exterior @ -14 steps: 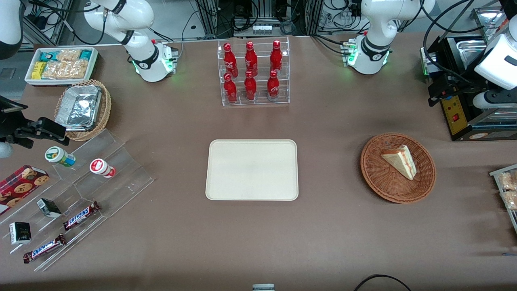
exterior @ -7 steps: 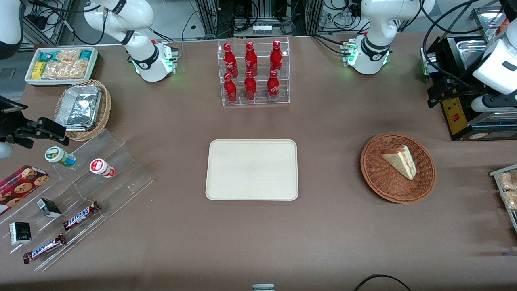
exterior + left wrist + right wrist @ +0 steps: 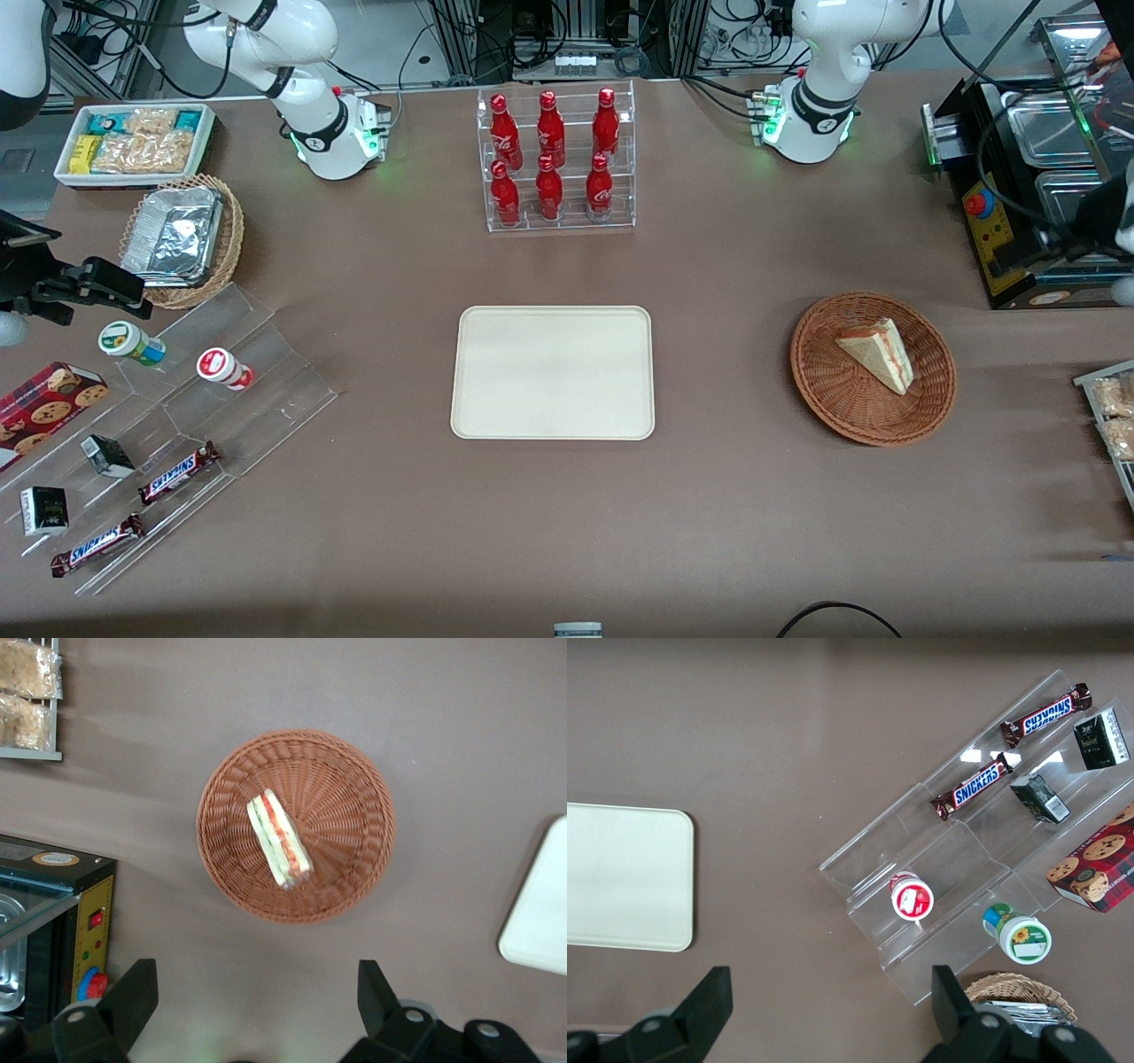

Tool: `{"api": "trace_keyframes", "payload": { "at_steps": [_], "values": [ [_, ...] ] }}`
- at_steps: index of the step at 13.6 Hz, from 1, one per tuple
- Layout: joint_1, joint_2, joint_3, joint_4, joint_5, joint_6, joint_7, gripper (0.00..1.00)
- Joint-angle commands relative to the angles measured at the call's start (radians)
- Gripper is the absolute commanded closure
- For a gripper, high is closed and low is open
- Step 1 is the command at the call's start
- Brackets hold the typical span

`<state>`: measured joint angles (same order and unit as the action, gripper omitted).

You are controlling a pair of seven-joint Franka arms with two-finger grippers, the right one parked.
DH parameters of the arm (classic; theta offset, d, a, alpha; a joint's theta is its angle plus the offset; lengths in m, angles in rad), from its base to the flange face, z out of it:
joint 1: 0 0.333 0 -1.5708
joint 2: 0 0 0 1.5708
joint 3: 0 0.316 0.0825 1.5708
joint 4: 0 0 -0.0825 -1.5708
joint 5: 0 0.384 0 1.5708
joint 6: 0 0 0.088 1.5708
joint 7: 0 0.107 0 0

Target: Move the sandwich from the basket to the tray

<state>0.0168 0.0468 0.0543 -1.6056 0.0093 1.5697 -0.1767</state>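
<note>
The sandwich (image 3: 877, 353) lies in the round reddish-brown basket (image 3: 815, 372), toward the working arm's end of the table. The cream tray (image 3: 554, 372) lies flat and bare at the table's middle. My left gripper (image 3: 1107, 226) hangs high at the edge of the front view, over the black appliance and farther from the camera than the basket. In the left wrist view the gripper (image 3: 257, 997) is open and empty, with both dark fingers (image 3: 133, 992) spread wide above bare table. That view looks down on the sandwich (image 3: 279, 837), the basket (image 3: 354, 815) and a corner of the tray (image 3: 540, 912).
A black appliance (image 3: 1019, 204) with metal pans stands beside the basket, under the gripper. A rack of wrapped snacks (image 3: 1112, 416) sits at the table edge. A clear rack of red bottles (image 3: 554, 159) stands farther back than the tray. Acrylic steps with snacks (image 3: 177, 416) lie toward the parked arm's end.
My left arm's hand has swung outward and nearly left the front view, uncovering the appliance's metal pans. The sandwich, basket and tray have not moved.
</note>
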Motion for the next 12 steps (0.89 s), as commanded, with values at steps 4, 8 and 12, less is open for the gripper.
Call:
{"api": "trace_keyframes", "payload": {
  "at_steps": [4,8,12],
  "values": [
    [0.05,0.027,-0.004,-0.152,0.003,0.206,-0.107,0.0],
    [0.089,0.126,-0.004,-0.165,-0.006,0.268,-0.238,0.0],
    [0.094,0.156,-0.004,-0.265,-0.011,0.377,-0.415,0.0]
  ]
}}
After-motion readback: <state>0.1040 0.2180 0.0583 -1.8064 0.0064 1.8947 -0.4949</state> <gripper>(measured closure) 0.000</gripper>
